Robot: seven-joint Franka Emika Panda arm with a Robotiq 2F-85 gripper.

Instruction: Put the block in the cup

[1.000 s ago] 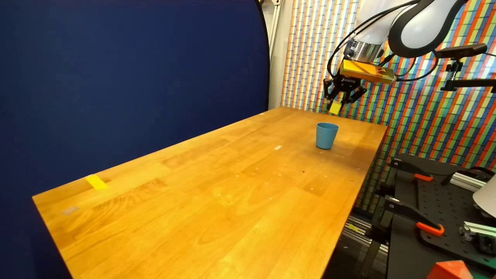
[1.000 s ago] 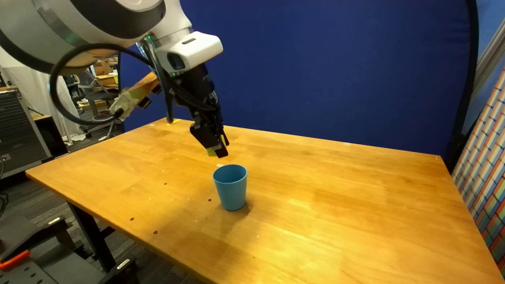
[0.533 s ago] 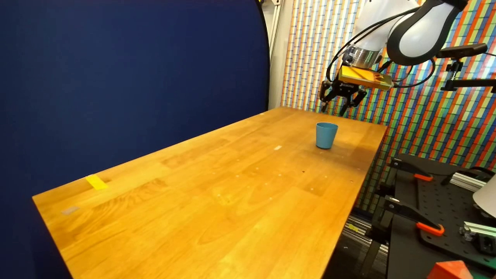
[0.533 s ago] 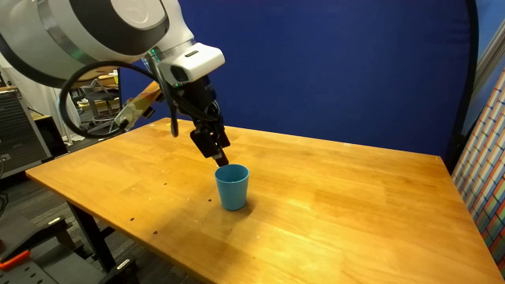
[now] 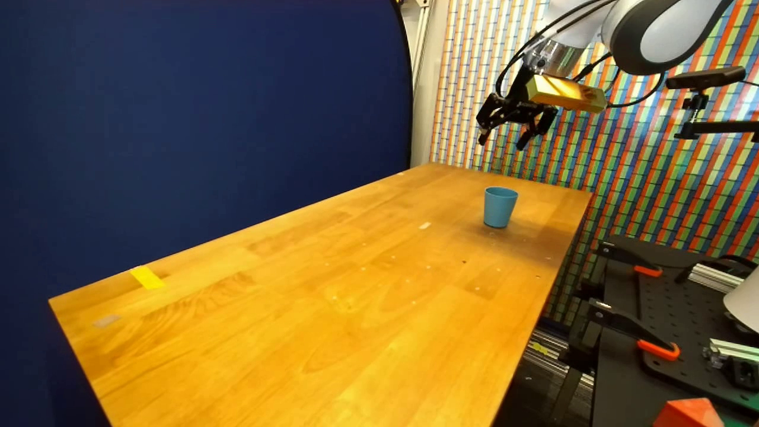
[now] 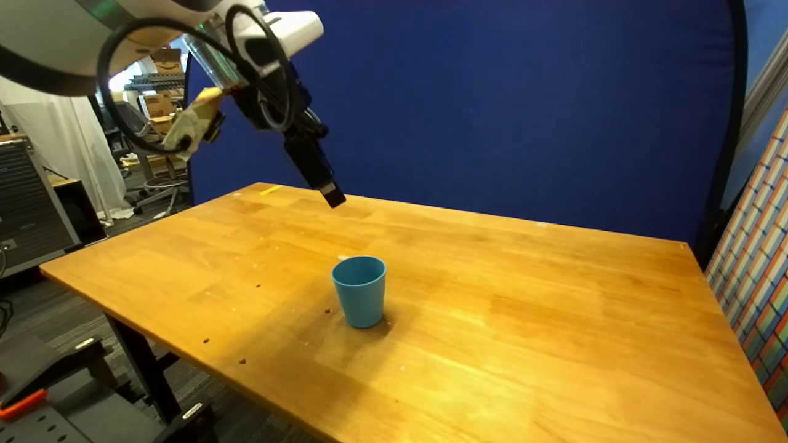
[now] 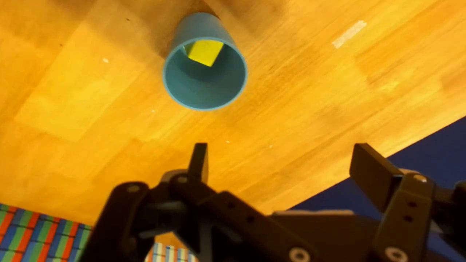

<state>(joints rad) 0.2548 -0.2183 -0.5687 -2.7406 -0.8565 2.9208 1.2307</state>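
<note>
The light-blue cup (image 5: pixel 500 209) stands upright on the wooden table, also seen in an exterior view as the cup (image 6: pixel 363 301). Looking into the cup (image 7: pixel 205 92) from the wrist view, I see the yellow block (image 7: pixel 205 52) inside it, against the inner wall. The cup's sides hide the block in both exterior views. My gripper (image 7: pixel 280 144) is open, its fingers wide apart with nothing between them. In an exterior view the gripper (image 5: pixel 502 143) hangs in the air above and behind the cup, not touching it.
A flat yellow strip (image 5: pixel 147 277) is stuck near a far corner of the table (image 5: pixel 332 320). Beside the table stands a black bench with orange-tipped clamps (image 5: pixel 658 350). A blue screen (image 6: pixel 511 111) runs along one table side, and a camera on a bracket (image 5: pixel 705 78) juts out near the arm.
A second ago the block was between my fingers above the cup. The fingers have spread, the block is now in the cup, and after a slight dip the gripper has risen away.
</note>
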